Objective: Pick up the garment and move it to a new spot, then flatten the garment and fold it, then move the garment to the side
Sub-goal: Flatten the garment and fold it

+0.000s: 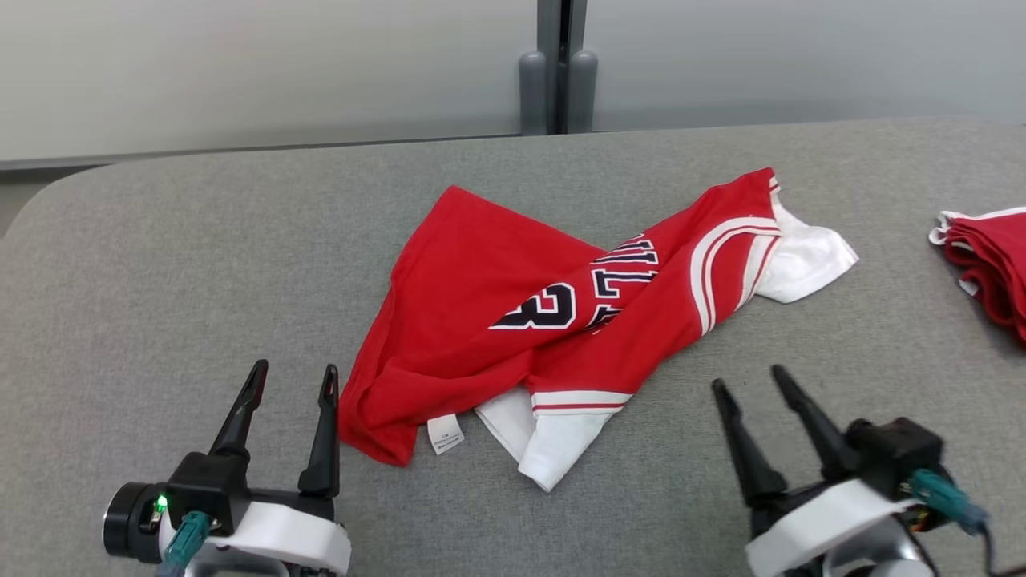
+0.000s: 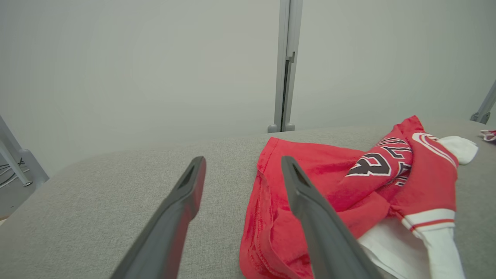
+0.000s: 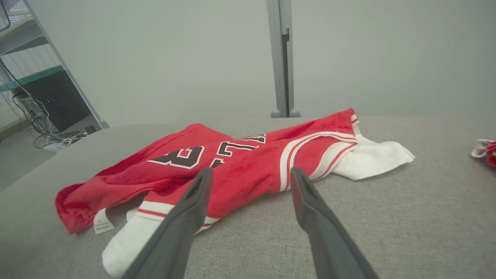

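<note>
Since the shirt (image 1: 465,304) lies crumpled on the table (image 1: 160,264), long axis running near-left to far-right, I'd lead with my right gripper, though it sits further off; left gripper (image 1: 295,369) is just beside its near corner. Both spread wide, empty.

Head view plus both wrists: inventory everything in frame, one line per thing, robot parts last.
garment: one, red with white sleeves and dark lettering, crumpled at the table's middle
care label: one, white, at the garment's near edge
cloth pile: one, red and white, at the table's right edge
table: one, grey fabric top, under everything
post: one, grey, against the pale wall behind the table
cables: a few, dark, on the floor past the table's left end
left end effector: one, dark fingers, open, just left of the garment's near corner
right end effector: one, dark fingers, open, near right of the garment
</note>
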